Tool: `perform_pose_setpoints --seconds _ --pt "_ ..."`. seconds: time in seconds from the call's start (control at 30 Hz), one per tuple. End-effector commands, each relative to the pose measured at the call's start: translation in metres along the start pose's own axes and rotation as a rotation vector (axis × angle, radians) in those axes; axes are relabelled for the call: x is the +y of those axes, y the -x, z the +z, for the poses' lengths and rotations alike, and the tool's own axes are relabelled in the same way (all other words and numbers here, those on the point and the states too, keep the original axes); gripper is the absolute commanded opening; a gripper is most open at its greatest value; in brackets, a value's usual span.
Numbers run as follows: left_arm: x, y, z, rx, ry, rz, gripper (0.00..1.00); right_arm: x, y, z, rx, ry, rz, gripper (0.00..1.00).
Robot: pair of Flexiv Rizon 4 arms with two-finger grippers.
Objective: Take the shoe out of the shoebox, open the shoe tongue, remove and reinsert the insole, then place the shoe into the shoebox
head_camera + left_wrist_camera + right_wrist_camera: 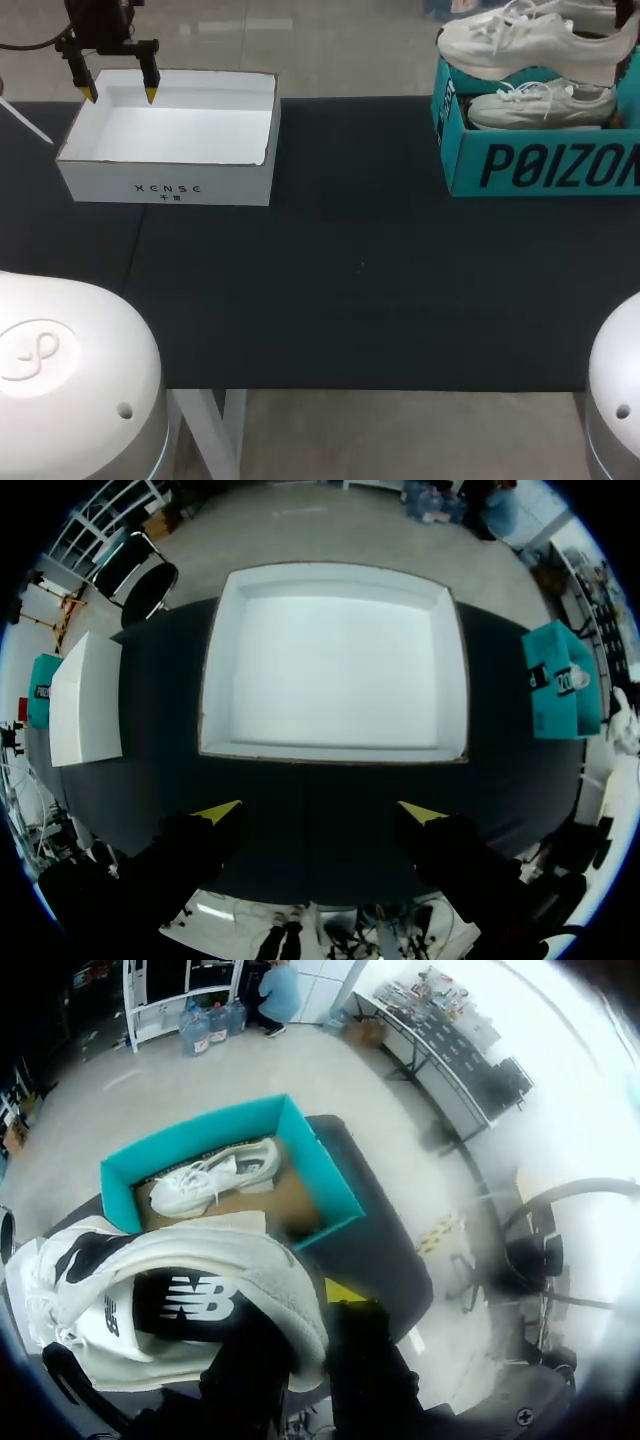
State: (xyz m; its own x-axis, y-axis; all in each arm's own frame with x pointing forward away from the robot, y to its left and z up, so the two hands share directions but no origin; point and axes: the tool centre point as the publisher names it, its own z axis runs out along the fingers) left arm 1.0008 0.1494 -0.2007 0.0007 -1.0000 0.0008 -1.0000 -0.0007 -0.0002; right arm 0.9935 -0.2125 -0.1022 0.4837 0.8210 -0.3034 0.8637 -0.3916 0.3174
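A white sneaker (530, 40) hangs above the teal shoebox (540, 165) at the table's far right. In the right wrist view my right gripper (305, 1312) is shut on this shoe (170, 1280) at the heel collar, one finger inside it and one yellow-tipped finger (345, 1290) outside. The black insole shows in the shoe's opening. A second white sneaker (540, 105) sits upright in the shoebox (330, 1185) underneath. My left gripper (120, 95) hovers open and empty over the near edge of a white box (165, 185) at the far left.
The white box (330, 752) is open-topped with nothing inside, directly ahead of my left gripper (320, 812). The dark table mat (360, 280) stretches between the two boxes. The teal shoebox (560, 680) shows off to the side in the left wrist view.
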Motion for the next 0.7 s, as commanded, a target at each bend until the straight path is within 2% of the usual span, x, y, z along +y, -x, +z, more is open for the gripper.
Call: perform_pose_setpoints --seconds 0.03,0.13,0.43,0.7 --pt "0.0 0.0 0.0 0.0 0.0 0.0 1.0 -0.088 -0.019 -0.025 0.009 0.136 -0.041 0.0" --pt "0.0 0.0 0.0 0.0 0.0 0.0 1.0 -0.125 -0.03 -0.033 0.039 0.133 -0.085 0.0" --pt "0.0 0.0 0.0 0.0 0.0 0.0 1.0 -0.2 -0.056 -0.027 0.076 0.094 -0.202 0.0" --pt "0.0 0.0 0.0 0.0 0.0 0.0 1.0 -0.253 -0.085 -0.009 0.077 0.006 -0.239 0.0"
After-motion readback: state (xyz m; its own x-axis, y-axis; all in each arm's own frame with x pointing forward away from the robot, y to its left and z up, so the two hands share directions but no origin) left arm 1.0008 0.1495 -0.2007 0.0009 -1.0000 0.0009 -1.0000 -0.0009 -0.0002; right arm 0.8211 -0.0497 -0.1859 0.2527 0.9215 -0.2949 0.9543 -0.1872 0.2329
